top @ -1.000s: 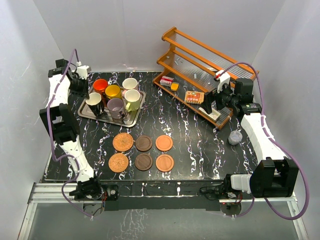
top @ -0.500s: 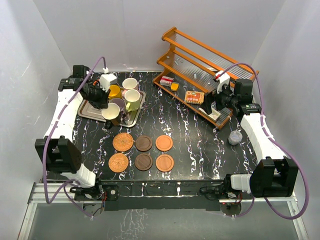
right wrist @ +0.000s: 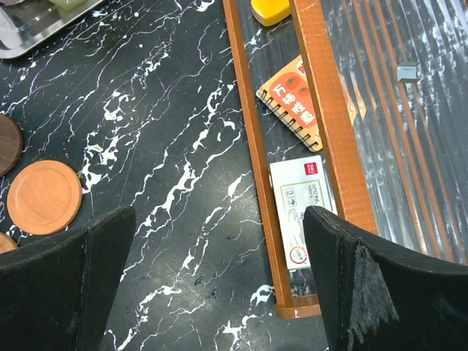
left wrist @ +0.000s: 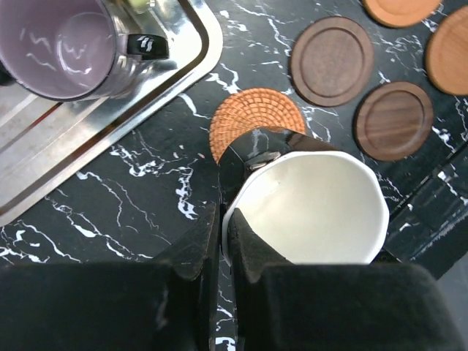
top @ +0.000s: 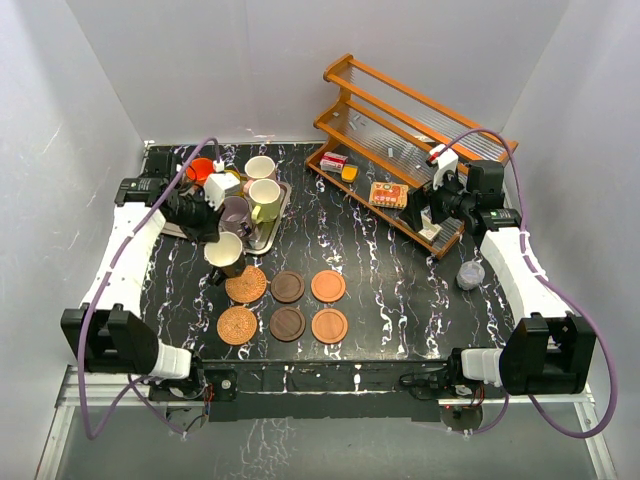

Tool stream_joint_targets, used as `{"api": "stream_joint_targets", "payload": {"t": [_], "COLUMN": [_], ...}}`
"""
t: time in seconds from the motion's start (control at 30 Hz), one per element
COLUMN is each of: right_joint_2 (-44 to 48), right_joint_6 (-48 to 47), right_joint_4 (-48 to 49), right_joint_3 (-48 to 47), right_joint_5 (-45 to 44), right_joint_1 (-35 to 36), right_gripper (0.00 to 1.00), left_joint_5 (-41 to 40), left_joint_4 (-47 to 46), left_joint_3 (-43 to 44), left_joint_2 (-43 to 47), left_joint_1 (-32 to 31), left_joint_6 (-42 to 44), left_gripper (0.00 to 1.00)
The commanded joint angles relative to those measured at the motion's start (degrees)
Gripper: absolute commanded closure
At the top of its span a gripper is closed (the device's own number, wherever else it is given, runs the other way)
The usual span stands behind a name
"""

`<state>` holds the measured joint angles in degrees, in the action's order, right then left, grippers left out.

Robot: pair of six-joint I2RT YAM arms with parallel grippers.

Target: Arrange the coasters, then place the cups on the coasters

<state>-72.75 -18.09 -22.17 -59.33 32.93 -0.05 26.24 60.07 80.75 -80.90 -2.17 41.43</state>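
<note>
The left gripper (left wrist: 223,223) pinches the rim of the black mug (left wrist: 307,208), holding it partly over 1 woven coaster (left wrist: 248,117), just off the tray (left wrist: 66,146). The right gripper (right wrist: 219,245) hangs wide open beside the rack (right wrist: 325,110).

The right gripper (right wrist: 219,248) hangs with its fingers spread wide over the black marble table (right wrist: 168,131). Just ahead of it, a white card (right wrist: 303,212) and an orange notebook (right wrist: 291,101) lie on the wooden rack (right wrist: 256,168). An orange-brown coaster (right wrist: 44,197) sits off to its left.

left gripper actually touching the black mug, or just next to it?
Touching. The left wrist view shows the left gripper pinching the rim wall of the black mug, one finger inside and one outside, with no gap visible.
</note>
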Motion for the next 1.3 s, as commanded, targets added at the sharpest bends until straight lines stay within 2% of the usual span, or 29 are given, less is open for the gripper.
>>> {"api": "stream_joint_targets", "payload": {"t": [0.0,0.27,0.7,1.03,1.27], "right_joint_2": [1.6,2.5,3.3,3.6,3.7], "right_joint_6": [-0.2,-0.2,-0.1,-0.3,-0.3], "right_joint_4": [3.3,3.4,3.5,3.6,3.5], "right_joint_3": [-0.4,-0.4,-0.4,-0.2,-0.2], "right_joint_5": [1.2,1.4,1.9,2.2,2.1], "right_joint_1": [-0.2,-0.1,-0.9,-1.2,-1.3], "right_gripper": [0.02,0.02,0.02,0.01,0.02], "left_joint_5": [6.3,7.0,6.1,3.0,-3.4], "left_joint_4": [4.4,4.0,3.6,0.1,0.0], "left_joint_3": [-1.6,-8.0,-18.0,-23.6,-23.9], "left_joint_2": [6.7,12.2,16.0,18.2,16.4], "left_joint_1": [-1.4,-3.6,-9.6,-11.8,-12.1], "left_joint_6": [2.7,2.2,2.0,2.5,4.4], "left_gripper": [1.00,1.00,1.00,1.00,1.00]}}
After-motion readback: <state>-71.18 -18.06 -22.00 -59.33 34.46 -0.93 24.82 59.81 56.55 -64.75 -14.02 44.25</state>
